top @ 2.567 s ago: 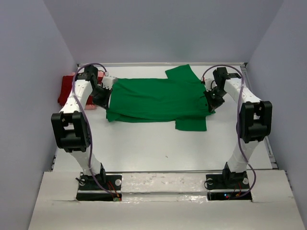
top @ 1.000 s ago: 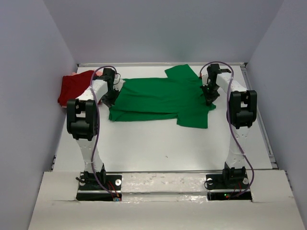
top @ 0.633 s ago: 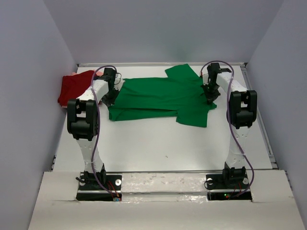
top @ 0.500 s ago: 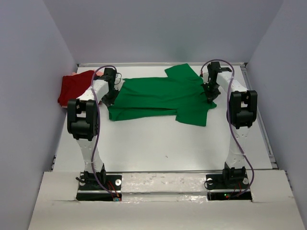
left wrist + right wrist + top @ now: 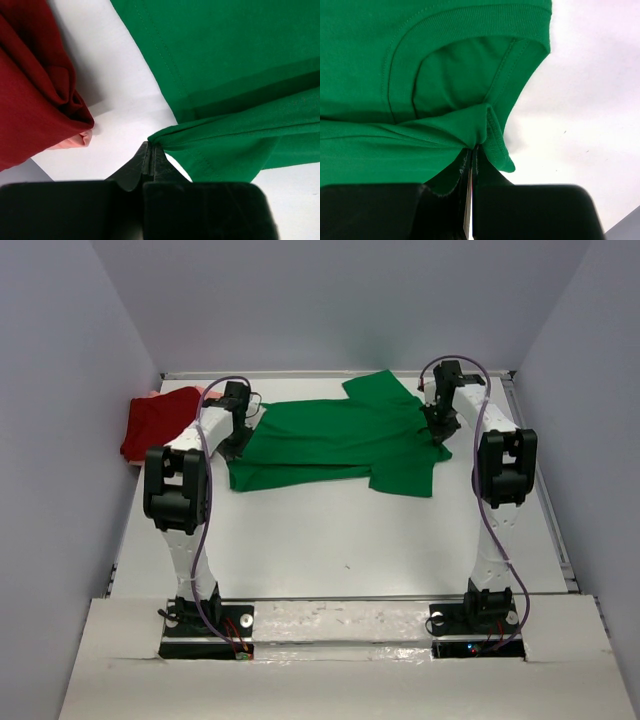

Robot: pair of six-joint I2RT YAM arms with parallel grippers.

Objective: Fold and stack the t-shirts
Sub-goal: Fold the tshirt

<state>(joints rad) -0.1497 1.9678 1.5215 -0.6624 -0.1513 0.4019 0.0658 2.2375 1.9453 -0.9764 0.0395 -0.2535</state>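
Both claws pinch green t-shirt (image 5: 330, 445), spread at 12 o'clock on table (image 5: 330, 540)
Left claw (image 5: 150, 154) nips 9 o'clock hem, right claw (image 5: 471, 156) fabric by 3 o'clock collar; dark red t-shirt (image 5: 160, 422) at 10 o'clock

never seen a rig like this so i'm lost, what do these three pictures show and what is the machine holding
This is a robot with two white arms, the left arm and the right arm, bolted at the near edge of a white table. The wide picture comes from a fixed camera above and behind them. Each close-up comes from a camera on one wrist; the black block at the bottom is that arm's own hand. On the table lies a bright green t-shirt, spread out. Left of it sits a folded dark red t-shirt with some pale pink cloth showing under it. The left hand is shut on a pinch of the green shirt's left end; the right hand is shut on cloth by its collar.
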